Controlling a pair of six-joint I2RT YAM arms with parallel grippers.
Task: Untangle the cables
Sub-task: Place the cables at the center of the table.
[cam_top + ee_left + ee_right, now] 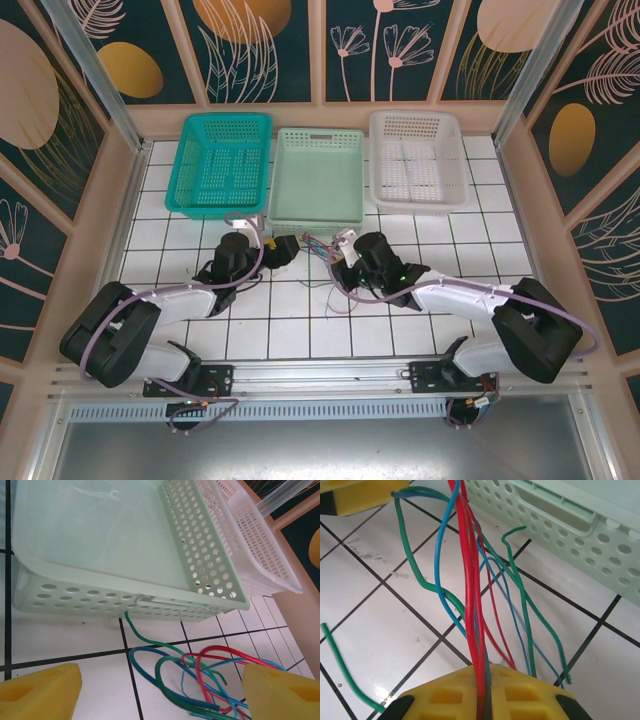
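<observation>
A tangle of thin red, blue and green cables point(320, 244) lies on the white tiles in front of the pale green basket point(318, 212). My right gripper point(482, 700) is shut on a bunch of red cables point(472, 580) with a blue one among them, and the rest fan out towards the basket. My left gripper point(160, 700) stands open, its yellow fingers point(40, 692) wide apart. Loops of green cable point(157, 674) and red cable point(197, 669) lie on the tile between them, nearer the right finger. From above, the left gripper point(285, 250) and right gripper point(345, 262) face each other across the tangle.
A teal basket point(220, 165), the pale green one and a white basket point(415, 160) stand in a row at the back. A separate green piece point(340, 675) lies on the tiles to the left. More thin dark strands point(338, 298) trail near the right arm.
</observation>
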